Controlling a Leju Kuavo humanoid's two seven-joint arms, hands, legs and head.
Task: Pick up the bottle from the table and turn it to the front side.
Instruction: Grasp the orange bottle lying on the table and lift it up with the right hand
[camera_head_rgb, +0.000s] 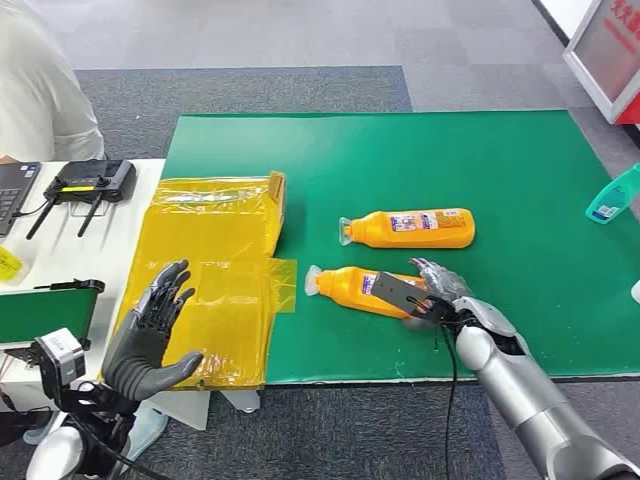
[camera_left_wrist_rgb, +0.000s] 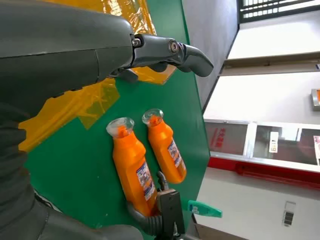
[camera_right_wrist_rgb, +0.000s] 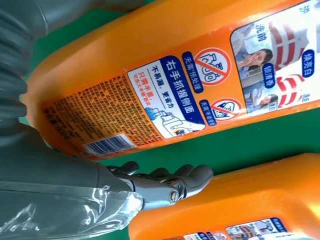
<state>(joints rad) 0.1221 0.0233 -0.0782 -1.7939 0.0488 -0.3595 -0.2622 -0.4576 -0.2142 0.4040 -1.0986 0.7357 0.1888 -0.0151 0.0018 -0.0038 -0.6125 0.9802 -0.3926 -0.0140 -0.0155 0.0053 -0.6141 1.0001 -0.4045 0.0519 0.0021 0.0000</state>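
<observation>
Near orange bottle (camera_head_rgb: 358, 290) lies on its side on green counter (camera_head_rgb: 528, 180), back label up, second orange bottle (camera_head_rgb: 411, 228) just beyond. Right hand (camera_head_rgb: 434, 290) over its base end – whether fingers grip, cannot tell. Left hand (camera_head_rgb: 151, 335) spread, idle. Advice – wrap body firmly before lifting, then roll

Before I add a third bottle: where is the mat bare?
Bare green mat lies beyond the far bottle and toward the teal bottle. It is crowded around the near bottle, right hand and yellow film.
</observation>
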